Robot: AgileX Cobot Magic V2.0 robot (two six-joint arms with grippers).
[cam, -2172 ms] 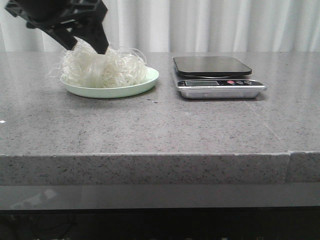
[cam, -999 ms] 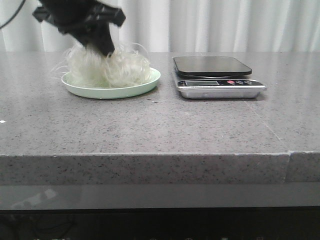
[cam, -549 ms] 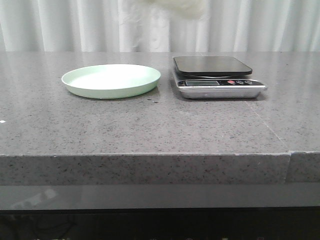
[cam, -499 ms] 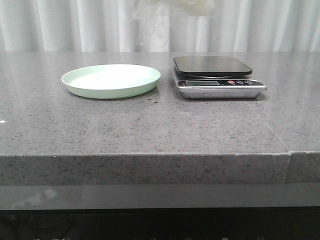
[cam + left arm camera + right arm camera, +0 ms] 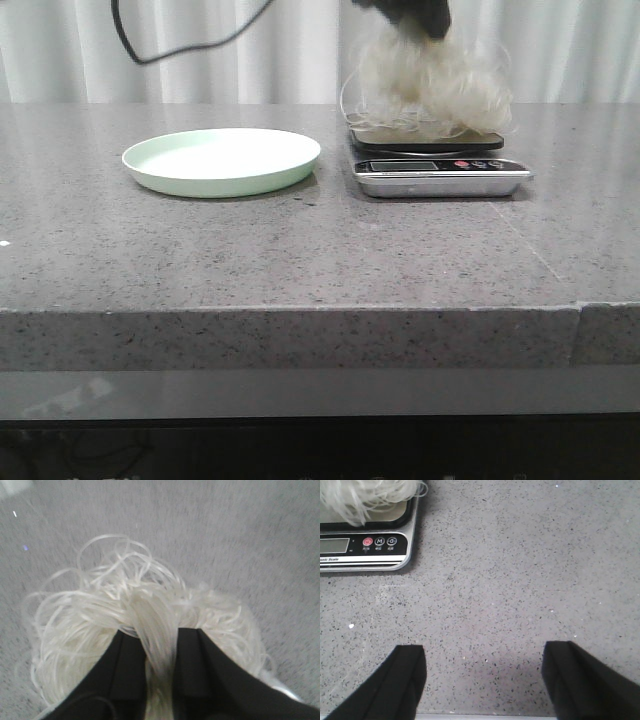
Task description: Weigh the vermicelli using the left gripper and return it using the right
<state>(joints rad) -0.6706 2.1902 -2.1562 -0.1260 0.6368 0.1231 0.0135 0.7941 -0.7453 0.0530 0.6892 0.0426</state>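
Observation:
The vermicelli, a fluffy tangle of thin white strands, hangs from my left gripper with its lower strands touching the black platform of the kitchen scale. In the left wrist view the two black fingers pinch a bunch of the vermicelli. The pale green plate sits empty to the left of the scale. My right gripper is open and empty over bare counter; its view shows the scale with vermicelli on it.
The grey speckled counter has a front edge near the camera. A white curtain hangs behind. A black cable loops above the plate.
The left gripper lifted the vermicelli off the green plate, carried it right and lowered it over the scale. The plate is now empty.

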